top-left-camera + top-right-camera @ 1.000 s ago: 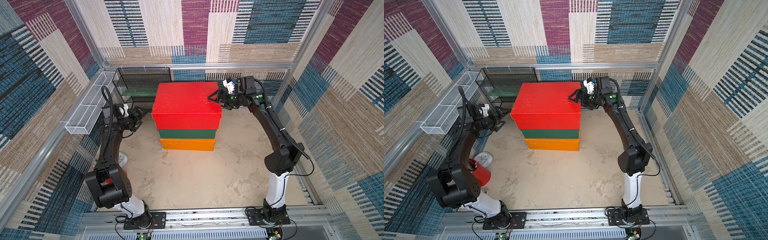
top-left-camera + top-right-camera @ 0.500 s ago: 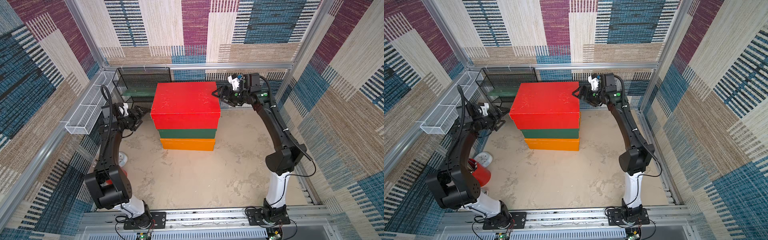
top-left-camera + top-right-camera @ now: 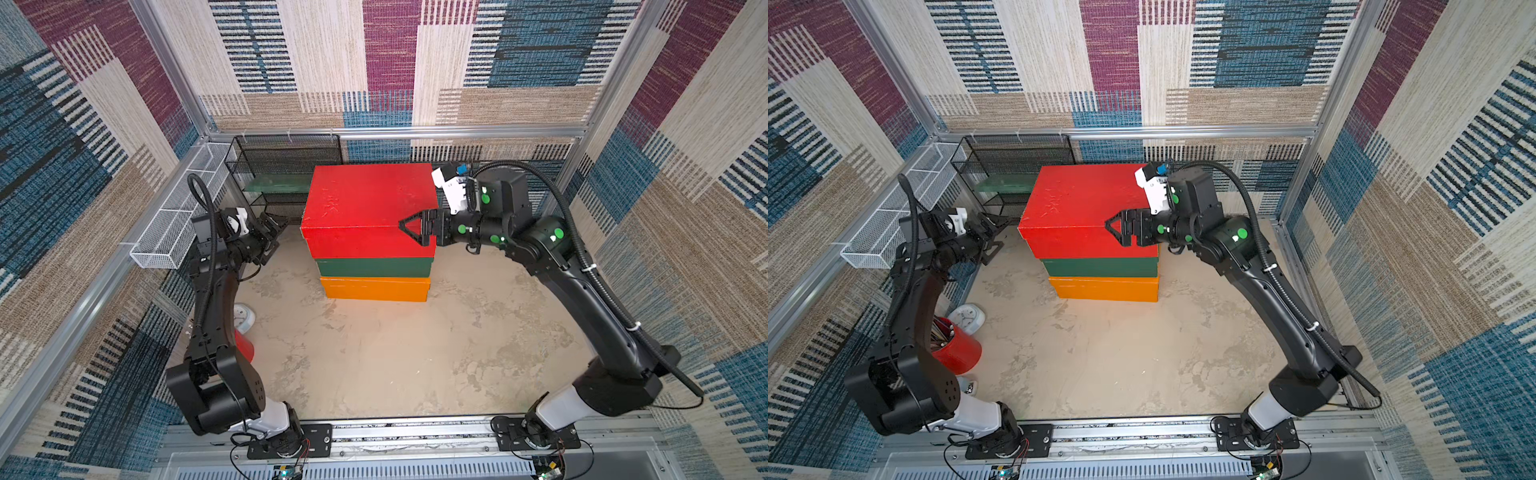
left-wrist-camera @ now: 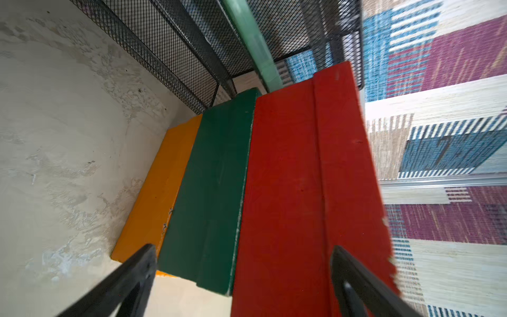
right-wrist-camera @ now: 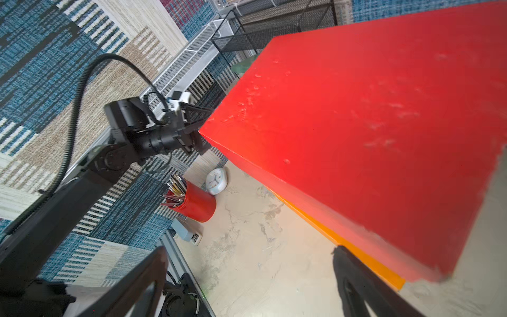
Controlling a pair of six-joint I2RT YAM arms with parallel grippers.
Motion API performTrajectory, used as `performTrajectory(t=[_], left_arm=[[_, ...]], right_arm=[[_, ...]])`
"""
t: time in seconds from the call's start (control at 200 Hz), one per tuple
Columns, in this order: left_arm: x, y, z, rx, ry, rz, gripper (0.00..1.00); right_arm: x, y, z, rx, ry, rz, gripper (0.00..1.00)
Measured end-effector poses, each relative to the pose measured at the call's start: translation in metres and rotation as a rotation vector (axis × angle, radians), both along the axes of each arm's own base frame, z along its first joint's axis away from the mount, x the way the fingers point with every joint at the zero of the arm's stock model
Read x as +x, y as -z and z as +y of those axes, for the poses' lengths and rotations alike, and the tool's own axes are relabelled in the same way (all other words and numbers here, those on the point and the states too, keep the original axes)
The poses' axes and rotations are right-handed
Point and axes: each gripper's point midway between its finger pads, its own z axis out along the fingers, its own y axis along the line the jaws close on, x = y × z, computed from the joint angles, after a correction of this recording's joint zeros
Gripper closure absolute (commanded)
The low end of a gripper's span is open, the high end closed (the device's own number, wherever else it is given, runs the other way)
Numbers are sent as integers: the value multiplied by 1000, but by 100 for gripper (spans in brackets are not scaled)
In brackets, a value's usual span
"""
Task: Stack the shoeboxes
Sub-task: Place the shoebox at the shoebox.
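The three shoeboxes stand in one pile: orange [image 3: 374,289] at the bottom, dark green [image 3: 374,267] in the middle, red [image 3: 365,203] on top. My left gripper [image 3: 276,226] hovers open just off the pile's left end. In the left wrist view the red box [image 4: 288,178] and green box [image 4: 214,178] lie beyond the open left gripper [image 4: 242,255]. My right gripper [image 3: 405,226] is open at the red box's front right corner. In the right wrist view only floor lies between the right gripper's [image 5: 249,255] fingers, with the red box [image 5: 356,123] to one side.
A black mesh shelf [image 3: 282,166] holding a flat green board [image 3: 278,183] stands behind the pile on the left. A white wire basket [image 3: 178,220] hangs on the left wall. A red pencil cup [image 3: 959,349] and a white clock [image 3: 967,318] sit by the left arm.
My right gripper has swung from the red box's back right edge forward to its front right corner. The left arm has moved only slightly.
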Motion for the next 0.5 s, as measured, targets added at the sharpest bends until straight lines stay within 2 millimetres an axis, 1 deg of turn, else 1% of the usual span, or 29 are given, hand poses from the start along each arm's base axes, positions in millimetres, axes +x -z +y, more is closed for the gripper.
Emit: performTrajectory(t=[0.045,0.11,0.225,0.295,0.335,0.396,0.501], left_arm=[[-10,-15,-1,15,-7,-38,3],[-28,-42,-3,42,-22,-110,8],[-67,-88,-15,101,-29,-256,9],[-88,-106,-27,126,-10,-331,9],[-98,-105,-35,125,11,-344,10],[-110,-97,-49,114,57,-349,10],[-118,-61,-74,80,135,-288,13]], right_arm=[[-8,10,-4,-14,-1,13,5],[-13,20,-11,-33,17,21,5],[-14,25,-24,-41,54,12,5],[-14,26,-30,-35,65,5,5],[-13,28,-34,-34,74,3,5],[-10,32,-39,-36,88,3,5],[-4,39,-48,-32,106,11,5]])
